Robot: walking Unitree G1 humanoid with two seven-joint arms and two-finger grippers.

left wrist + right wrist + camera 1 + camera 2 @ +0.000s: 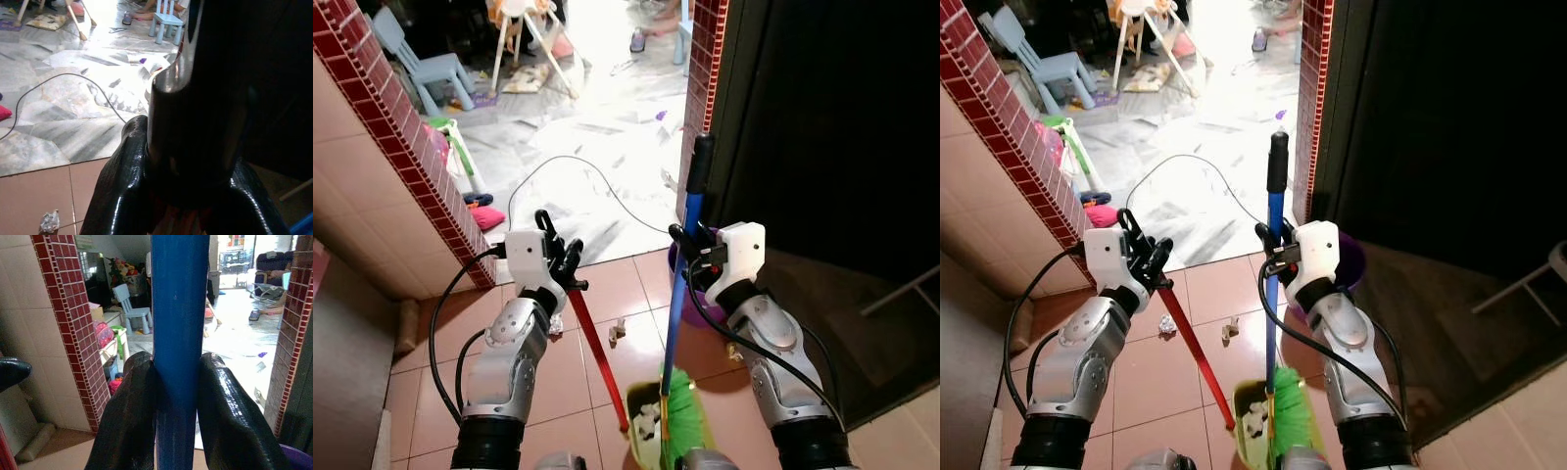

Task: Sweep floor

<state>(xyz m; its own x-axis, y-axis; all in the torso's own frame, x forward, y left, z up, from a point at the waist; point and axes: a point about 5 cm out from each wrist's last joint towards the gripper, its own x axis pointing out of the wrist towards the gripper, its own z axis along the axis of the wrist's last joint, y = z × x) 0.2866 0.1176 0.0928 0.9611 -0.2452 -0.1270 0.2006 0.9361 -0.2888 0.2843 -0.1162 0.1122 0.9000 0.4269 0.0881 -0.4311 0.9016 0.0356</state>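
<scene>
Terracotta floor tiles (607, 294) run underfoot up to a doorway, where a bright marble floor (597, 147) begins; red brick edging (421, 157) frames the opening on my left.

Left eye view: my right gripper (690, 247) is clamped on the blue broom handle (683, 264), which stands nearly upright beside the doorway's right post. The green broom head (683, 416) rests at the yellow-green dustpan (646, 416), on the tiles well short of the doorway. My left gripper (560, 257) grips the top of the dustpan's red handle (597, 352), which slants down to the pan. Small paper scraps (619, 331) lie on the tiles between doorway and dustpan. A black cable (578, 171) loops across the marble beyond the doorway.

Left wrist view: my black fingers (122, 186) are closed around the handle's black end; a crumpled scrap (49, 221) lies on the tiles just short of the doorway.

Right wrist view: both fingers (129, 416) press against the blue handle (178, 333). A pale blue chair (132, 303) stands past the doorway.
</scene>
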